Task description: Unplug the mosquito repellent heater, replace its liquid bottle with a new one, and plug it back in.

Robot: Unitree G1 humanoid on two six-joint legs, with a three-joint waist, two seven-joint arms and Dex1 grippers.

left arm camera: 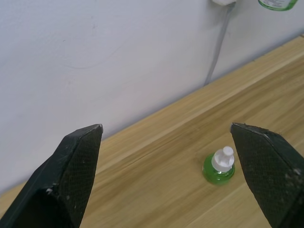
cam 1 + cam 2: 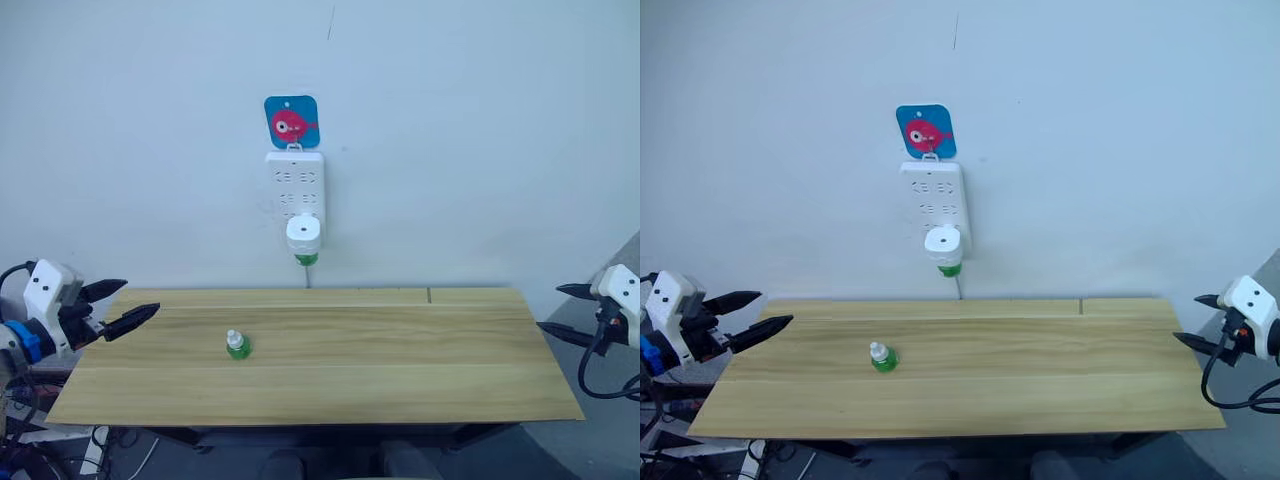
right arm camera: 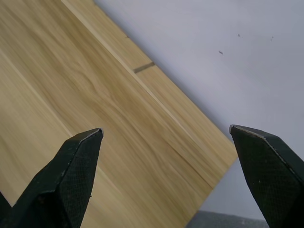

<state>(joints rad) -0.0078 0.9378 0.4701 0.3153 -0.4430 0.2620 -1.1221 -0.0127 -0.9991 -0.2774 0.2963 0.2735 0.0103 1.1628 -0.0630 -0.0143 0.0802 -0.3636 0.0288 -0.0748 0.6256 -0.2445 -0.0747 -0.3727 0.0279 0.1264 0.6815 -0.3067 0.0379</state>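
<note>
The white mosquito repellent heater point(image 2: 303, 233) is plugged into the bottom of a white power strip point(image 2: 295, 180) on the wall, with a green liquid bottle point(image 2: 306, 259) hanging under it. A second small green bottle point(image 2: 237, 345) with a white cap stands upright on the wooden table point(image 2: 400, 360), left of centre; it also appears in the left wrist view point(image 1: 219, 167). My left gripper point(image 2: 128, 303) hovers open at the table's left end, empty. Just off the right end, my right gripper point(image 2: 562, 310) is open and empty too.
A blue card with a pink fish point(image 2: 291, 121) hangs above the power strip. A grey cord point(image 1: 216, 52) runs down the wall behind the table. Cables point(image 2: 600, 375) hang beside both table ends.
</note>
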